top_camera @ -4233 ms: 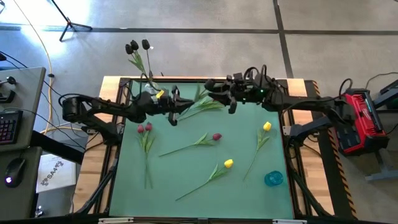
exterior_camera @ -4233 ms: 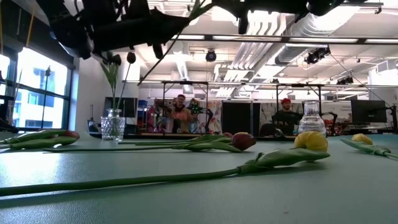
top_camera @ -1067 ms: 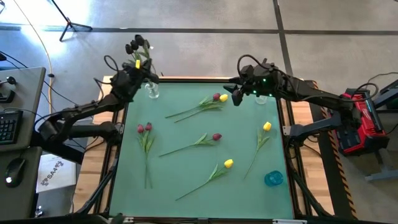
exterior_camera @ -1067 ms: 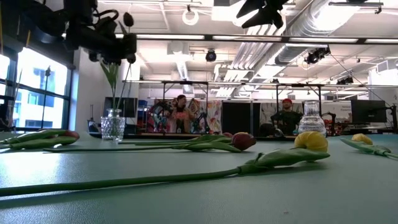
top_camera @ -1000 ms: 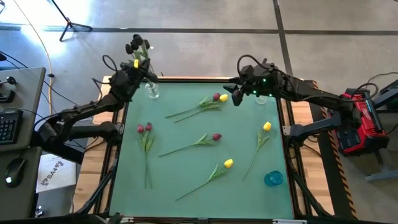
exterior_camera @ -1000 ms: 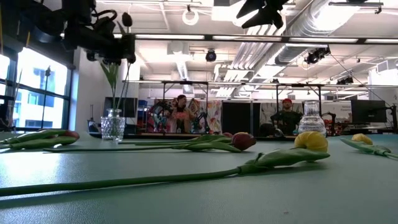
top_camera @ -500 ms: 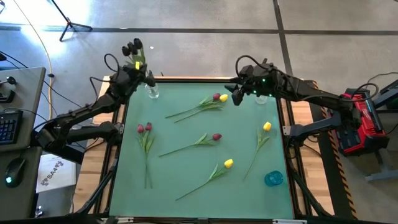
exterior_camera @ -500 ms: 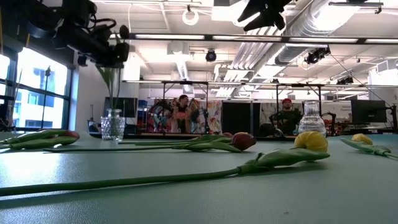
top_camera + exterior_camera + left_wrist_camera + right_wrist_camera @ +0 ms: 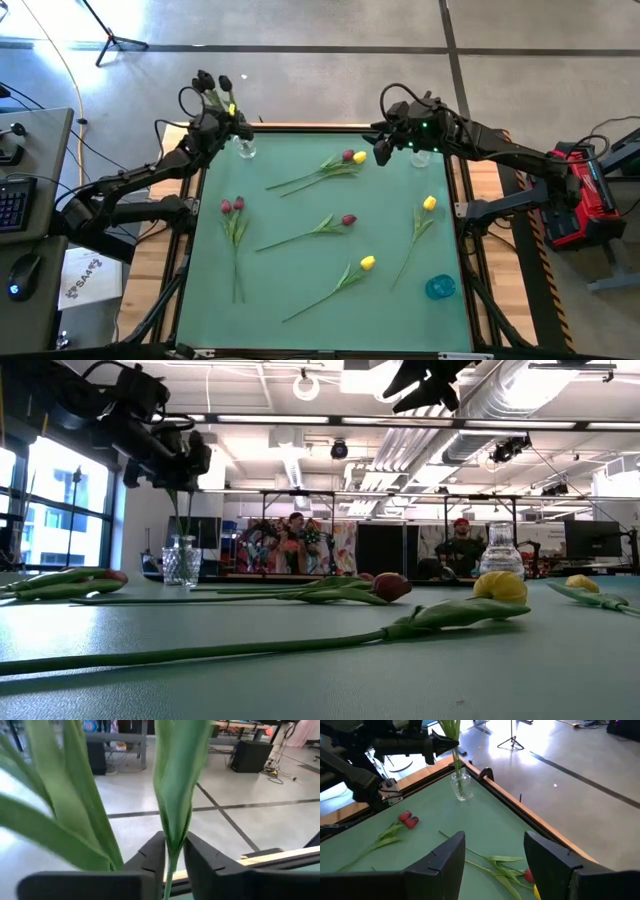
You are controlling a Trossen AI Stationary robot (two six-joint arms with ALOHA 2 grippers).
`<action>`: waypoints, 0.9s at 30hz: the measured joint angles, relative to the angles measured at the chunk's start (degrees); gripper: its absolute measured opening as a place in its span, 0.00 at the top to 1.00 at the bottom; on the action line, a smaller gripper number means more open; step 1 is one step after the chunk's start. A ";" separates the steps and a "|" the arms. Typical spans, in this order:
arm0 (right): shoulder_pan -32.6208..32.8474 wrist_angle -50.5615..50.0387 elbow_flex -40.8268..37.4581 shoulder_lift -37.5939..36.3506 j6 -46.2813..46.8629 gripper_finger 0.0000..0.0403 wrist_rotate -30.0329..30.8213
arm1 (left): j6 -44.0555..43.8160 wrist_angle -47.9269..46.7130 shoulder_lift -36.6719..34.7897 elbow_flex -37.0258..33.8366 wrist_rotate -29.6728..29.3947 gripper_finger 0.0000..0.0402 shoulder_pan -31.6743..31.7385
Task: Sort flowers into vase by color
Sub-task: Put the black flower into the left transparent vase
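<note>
Left claw [image 9: 222,112] is above the clear glass vase [image 9: 244,147] at the far left corner of the green desk [image 9: 300,290], its fingers [image 9: 150,857] narrowly parted with the green stem of a black tulip [image 9: 229,106] between them; whether they still pinch it cannot be told. That stem stands near upright, running down into the vase, with black tulips [image 9: 206,81] beside it. Remaining flowers lie flat on the desk: two red tulips [image 9: 232,206] at left, heads toward the far edge; a red and yellow pair [image 9: 352,157] and a single red tulip [image 9: 348,219], heads to the right; two yellow tulips [image 9: 367,263] nearer right. Right claw [image 9: 381,152] hovers above the far right, fingers wide apart, holding nothing.
</note>
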 joint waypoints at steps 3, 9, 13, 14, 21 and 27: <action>0.02 -0.10 0.00 0.00 0.57 0.53 -0.79 | -0.38 -1.02 -0.05 0.39 1.57 0.76 0.00; 0.02 -1.91 0.00 0.00 2.63 0.53 -1.03 | -0.35 -3.00 -1.37 3.11 8.87 0.59 -0.07; -0.52 -10.12 0.02 0.43 9.88 0.53 2.48 | 0.66 -8.10 -3.11 6.66 11.14 0.53 -0.11; -0.86 -13.03 -0.13 0.74 11.81 0.53 3.33 | 1.75 -10.13 -3.61 7.67 11.18 0.52 -0.20; -1.56 -19.33 -6.26 1.09 22.54 0.53 0.70 | 6.28 -23.48 -5.90 13.63 10.12 0.51 -1.49; -1.40 -19.16 -14.50 1.05 31.56 0.53 -6.81 | 8.15 -30.74 -8.45 18.42 9.28 0.51 -4.07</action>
